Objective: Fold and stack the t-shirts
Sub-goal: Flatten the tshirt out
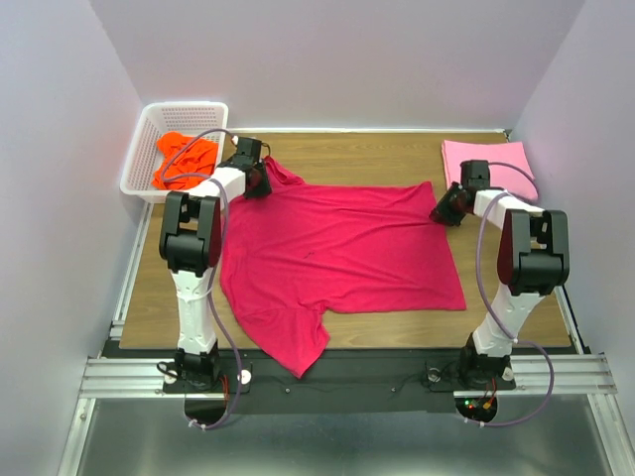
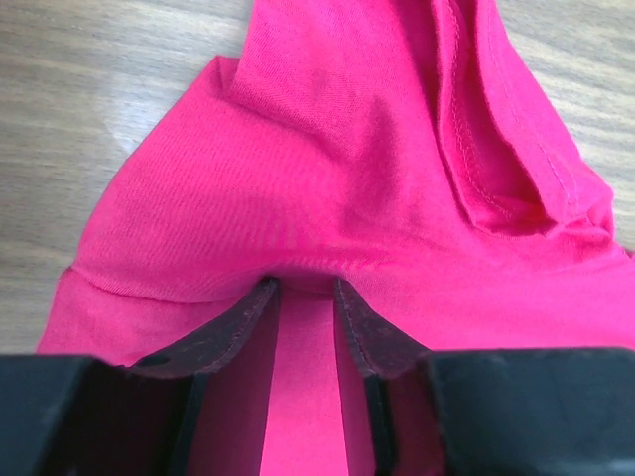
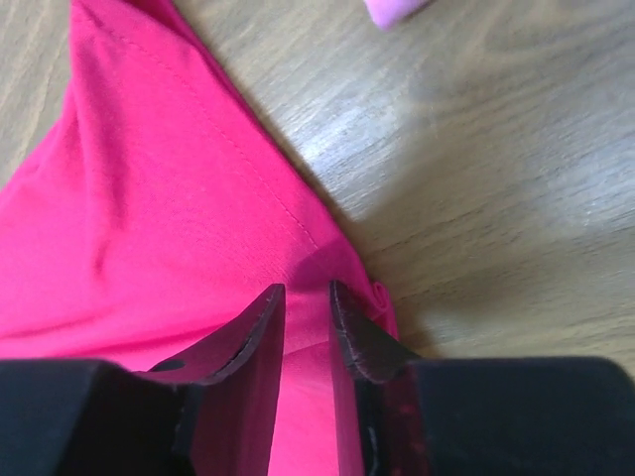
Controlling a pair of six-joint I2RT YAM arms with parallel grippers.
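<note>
Top external view shows the crimson-red t-shirt [image 1: 337, 248] spread flat mid-frame, probably so its far edge can be lifted over for a fold. The left gripper [image 1: 260, 181] at the upper-left shoulder and the right gripper [image 1: 442, 213] at the upper-right hem corner each have narrowed jaws with red cloth between, opening rather than pinching it. The light pink t-shirt [image 1: 496, 164] lies folded at upper right. The orange t-shirt [image 1: 184, 161] waits in the basket [image 1: 137, 149] at upper left.

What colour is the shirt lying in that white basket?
The shirt is bright orange, without print; the top external view shows it best.
</note>
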